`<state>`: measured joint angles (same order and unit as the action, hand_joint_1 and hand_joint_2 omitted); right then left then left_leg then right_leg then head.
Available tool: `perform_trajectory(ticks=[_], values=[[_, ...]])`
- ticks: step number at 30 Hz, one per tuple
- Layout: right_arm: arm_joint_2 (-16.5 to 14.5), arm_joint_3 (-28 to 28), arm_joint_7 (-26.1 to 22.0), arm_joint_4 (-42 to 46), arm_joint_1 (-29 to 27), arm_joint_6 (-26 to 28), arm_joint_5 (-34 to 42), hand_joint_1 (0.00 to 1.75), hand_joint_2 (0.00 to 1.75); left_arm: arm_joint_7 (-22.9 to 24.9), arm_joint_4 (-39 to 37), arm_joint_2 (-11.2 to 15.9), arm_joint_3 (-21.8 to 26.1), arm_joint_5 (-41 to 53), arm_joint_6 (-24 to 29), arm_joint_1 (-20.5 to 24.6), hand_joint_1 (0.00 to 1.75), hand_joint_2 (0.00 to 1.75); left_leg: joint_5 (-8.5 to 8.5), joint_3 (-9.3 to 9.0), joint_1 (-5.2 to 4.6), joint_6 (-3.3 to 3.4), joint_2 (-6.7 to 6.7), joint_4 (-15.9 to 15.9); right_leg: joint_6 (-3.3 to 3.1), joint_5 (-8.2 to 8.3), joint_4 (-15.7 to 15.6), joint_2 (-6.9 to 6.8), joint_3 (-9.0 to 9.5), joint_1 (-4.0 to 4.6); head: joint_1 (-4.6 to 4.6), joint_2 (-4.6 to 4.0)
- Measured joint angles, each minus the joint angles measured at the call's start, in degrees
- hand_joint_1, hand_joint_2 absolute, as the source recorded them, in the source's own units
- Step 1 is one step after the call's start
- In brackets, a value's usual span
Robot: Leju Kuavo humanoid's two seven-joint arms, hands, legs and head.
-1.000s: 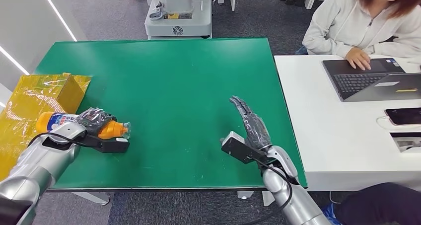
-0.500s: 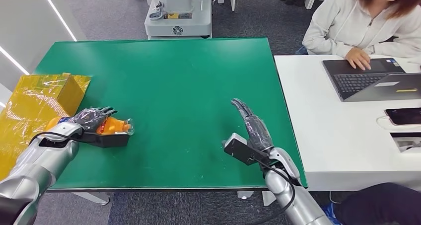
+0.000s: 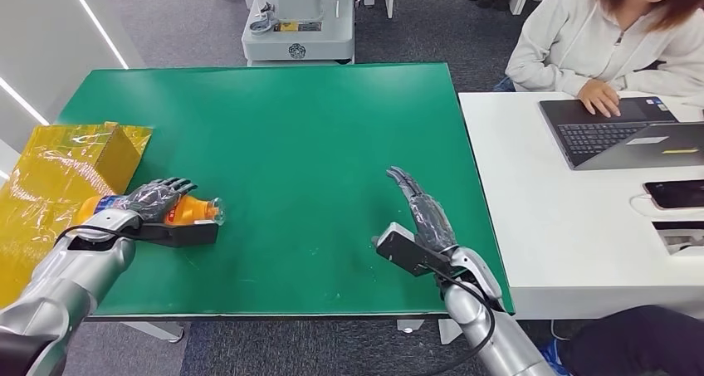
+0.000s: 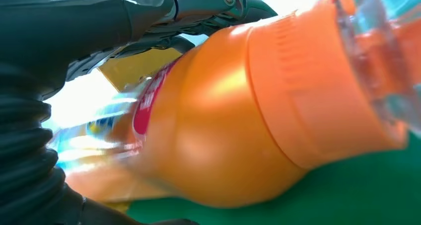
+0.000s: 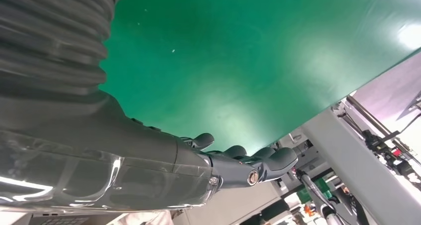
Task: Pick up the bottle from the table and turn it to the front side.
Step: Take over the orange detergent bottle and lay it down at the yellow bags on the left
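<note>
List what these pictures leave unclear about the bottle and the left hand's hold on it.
- Label text on the bottle: left wrist view, blurred and too close.
- Bottle's middle: head view, covered by the left hand.
- Cap end: head view, too small for detail.

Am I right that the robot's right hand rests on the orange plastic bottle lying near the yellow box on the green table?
Not quite: the head view shows the left hand on the orange plastic bottle, near the yellow box on the green table. The right hand holds nothing.
</note>
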<state>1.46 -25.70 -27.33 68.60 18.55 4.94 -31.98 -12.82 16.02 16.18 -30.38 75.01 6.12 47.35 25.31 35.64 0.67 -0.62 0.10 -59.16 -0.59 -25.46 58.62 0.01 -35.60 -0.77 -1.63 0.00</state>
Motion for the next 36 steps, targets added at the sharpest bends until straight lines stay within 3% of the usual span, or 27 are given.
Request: perform_trajectory(ticks=[9, 12, 16, 21, 25, 32, 36], values=[[-0.02, 0.99, 0.49, 0.85, -1.75, -1.26, -0.91, 0.0, 1.75, 1.26, 0.07, -1.6, 3.49, -1.25, -1.67, 0.4, 0.0, 1.75, 0.0, 0.0, 0.0, 0.0, -0.01, -0.01, 0.0, 0.0, 0.0, -0.01, 0.0, 0.0, -0.01, 0.0], [-0.02, 1.49, 0.5, 0.97, -2.12, -1.57, -1.12, 0.0, 1.75, 3.3, 0.08, -1.81, 4.51, -1.67, -7.08, 1.74, 0.0, 1.75, 0.0, 0.0, 0.0, 0.0, 0.0, 0.0, 0.0, 0.0, 0.01, -0.01, 0.0, 0.0, 0.01, 0.0], [-0.02, 2.05, 0.41, 0.97, -2.56, -2.07, -1.22, 0.0, 1.75, 7.86, 0.07, -1.51, 5.5, -1.36, -16.5, 3.71, 0.0, 0.0, 0.0, 0.0, 0.0, 0.0, 0.01, 0.0, 0.0, 0.0, 0.01, 0.0, 0.0, 0.0, 0.0, 0.0], [-0.02, 3.09, 0.22, 0.98, -3.26, -2.19, -1.1, 0.0, 1.75, 12.88, 0.04, -0.16, 7.01, -1.14, -23.76, 5.46, 0.0, 0.0, 0.0, 0.0, 0.01, 0.0, 0.03, 0.01, -0.01, 0.0, 0.03, 0.02, 0.0, 0.01, -0.01, 0.0], [-0.02, 4.08, 0.17, 1.09, -4.1, -2.24, -1.02, 0.0, 1.75, 15.5, 0.04, 1.14, 8.06, -0.81, -25.96, 5.96, 0.0, 0.0, 0.0, 0.0, 0.01, 0.0, 0.02, 0.01, -0.01, -0.01, 0.02, 0.02, -0.01, 0.01, -0.01, 0.0], [-0.02, 5.05, 0.27, 2.53, -5.67, -2.46, -1.07, 0.0, 1.75, 15.03, 0.04, 1.66, 8.97, -0.39, -23.61, 5.97, 0.0, 0.0, 0.0, -0.01, 0.0, 0.0, 0.01, -0.01, -0.01, 0.0, 0.0, 0.0, 0.0, 0.0, 0.0, 0.0], [-0.02, 5.82, 0.72, 4.11, -7.07, -3.0, -1.41, 0.0, 1.75, 10.52, 0.22, 1.25, 9.66, -0.65, -15.9, 6.02, 0.0, 0.0, 0.0, -0.01, 0.0, 0.0, -0.02, -0.02, 0.0, 0.0, -0.01, -0.04, 0.0, 0.0, -0.01, 0.0]])
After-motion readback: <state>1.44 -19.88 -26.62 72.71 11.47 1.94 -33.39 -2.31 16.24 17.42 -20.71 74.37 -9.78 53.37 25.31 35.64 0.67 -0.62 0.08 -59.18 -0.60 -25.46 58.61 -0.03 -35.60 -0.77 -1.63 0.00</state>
